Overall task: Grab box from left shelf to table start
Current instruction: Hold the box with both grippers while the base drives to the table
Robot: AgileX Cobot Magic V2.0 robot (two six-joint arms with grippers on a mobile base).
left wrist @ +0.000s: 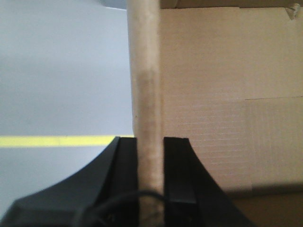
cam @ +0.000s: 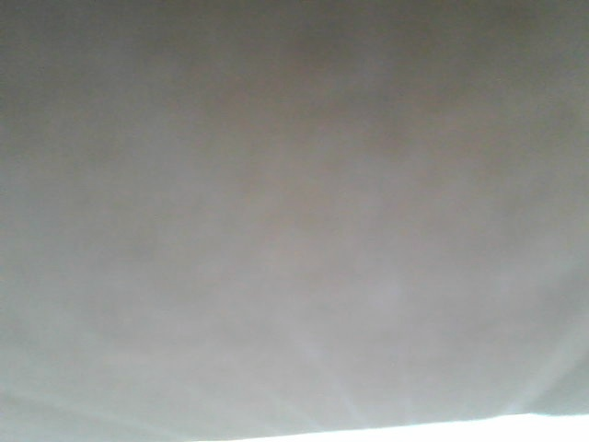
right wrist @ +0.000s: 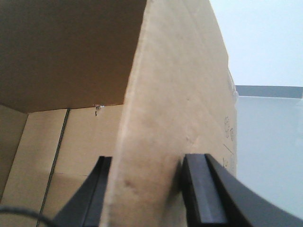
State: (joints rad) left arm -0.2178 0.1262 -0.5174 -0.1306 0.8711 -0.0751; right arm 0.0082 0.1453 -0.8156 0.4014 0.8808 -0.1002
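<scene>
The box is brown corrugated cardboard and open at the top. In the left wrist view its inner wall (left wrist: 218, 94) fills the right half, and my left gripper (left wrist: 150, 140) is shut on the thin upright wall edge (left wrist: 146, 71). In the right wrist view my right gripper (right wrist: 147, 163) is shut on another wall edge (right wrist: 175, 80), one black finger inside the box and one outside. The box's inside floor (right wrist: 71, 151) shows at lower left. The left shelf is out of view. A blurred grey-brown surface (cam: 294, 203) fills the front view, and I cannot tell what it is.
Pale grey floor with a yellow line (left wrist: 57, 141) lies to the left of the box in the left wrist view. A pale grey surface (right wrist: 270, 151) with a dark band (right wrist: 270, 91) lies to the box's right in the right wrist view.
</scene>
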